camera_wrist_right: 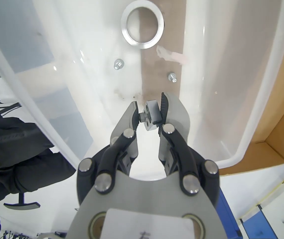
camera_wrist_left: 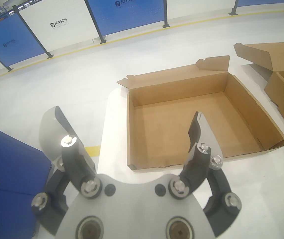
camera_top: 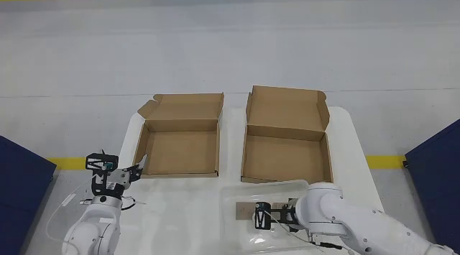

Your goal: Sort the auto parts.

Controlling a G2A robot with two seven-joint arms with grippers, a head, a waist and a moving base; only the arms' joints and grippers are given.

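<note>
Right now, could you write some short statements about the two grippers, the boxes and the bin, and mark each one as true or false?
1. The right gripper holds a small metal part inside the clear bin. True.
2. The left gripper is shut. False: it is open and holds nothing.
3. The left box and the right box are both empty. True.
4. The metal ring lies in the left box. False: it lies in the clear bin.
5. Two loose bolts lie in the clear bin. True.
</note>
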